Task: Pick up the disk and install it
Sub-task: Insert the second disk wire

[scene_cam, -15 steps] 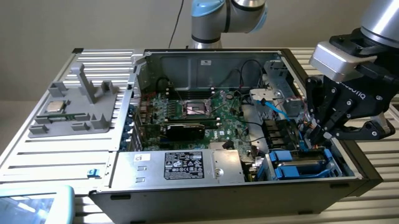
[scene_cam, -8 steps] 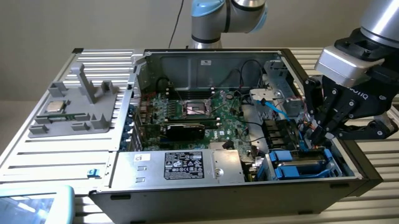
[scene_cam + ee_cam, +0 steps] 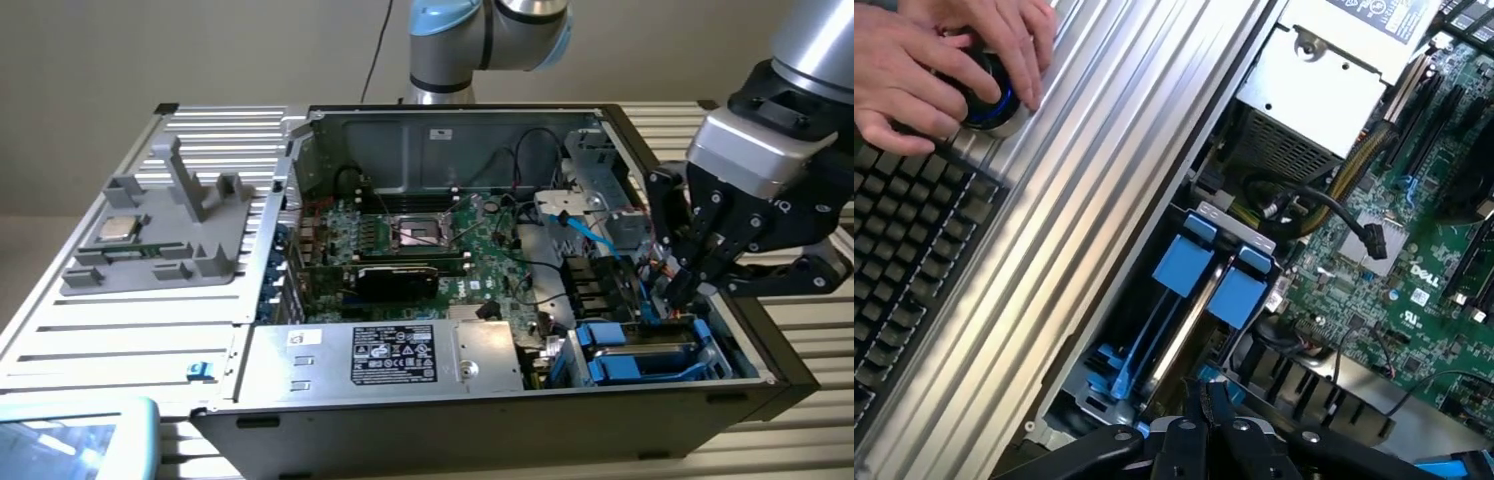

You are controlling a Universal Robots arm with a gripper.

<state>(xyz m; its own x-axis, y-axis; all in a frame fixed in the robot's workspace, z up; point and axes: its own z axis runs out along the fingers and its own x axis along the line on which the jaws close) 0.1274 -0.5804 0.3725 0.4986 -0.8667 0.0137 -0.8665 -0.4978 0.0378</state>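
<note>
The open black desktop computer case (image 3: 534, 400) lies on its side on the ribbed aluminium desk (image 3: 120, 330). The grey and blue robot arm (image 3: 487, 40) reaches down over the case's corner bay, its wrist tilted towards the green motherboard (image 3: 441, 250). The black pincer (image 3: 683, 285) is pressed together, empty, its tips just above the bay. Directly below them sits the silver-grey disk in its bright blue plastic carrier (image 3: 641, 355), already inside the bay. Well apart, a person's hands (image 3: 934, 60) rest on a round black knob (image 3: 989, 95) beside a black keyboard (image 3: 904, 260).
</note>
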